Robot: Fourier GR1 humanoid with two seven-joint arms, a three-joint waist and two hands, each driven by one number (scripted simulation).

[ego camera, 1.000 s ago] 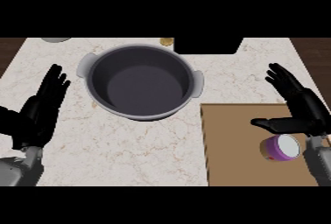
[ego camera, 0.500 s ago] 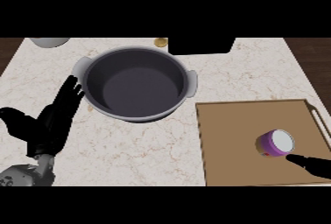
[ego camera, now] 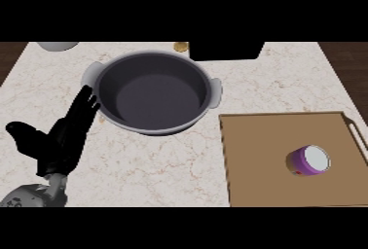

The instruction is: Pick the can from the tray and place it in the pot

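A short purple can (ego camera: 309, 161) with a pale lid lies on the brown tray (ego camera: 266, 160) at the right, toward the tray's right side. The grey pot (ego camera: 155, 91) stands on the counter at upper centre, dark and hollow inside. My left hand (ego camera: 59, 141) shows at the left of the view, fingers straight and pointing up toward the pot's left rim, thumb spread out to the left. It holds nothing. My right hand does not show.
A black box (ego camera: 226, 50) sits at the counter's back edge, right of the pot. A white rounded object (ego camera: 57, 45) is at the back left, and a small tan item (ego camera: 180, 46) lies behind the pot. Bare marble counter (ego camera: 158, 170) lies between pot and tray.
The right hand has dropped out of view at the lower right, leaving the can uncovered. The left hand has stayed open, shifting slightly rightward toward the pot.
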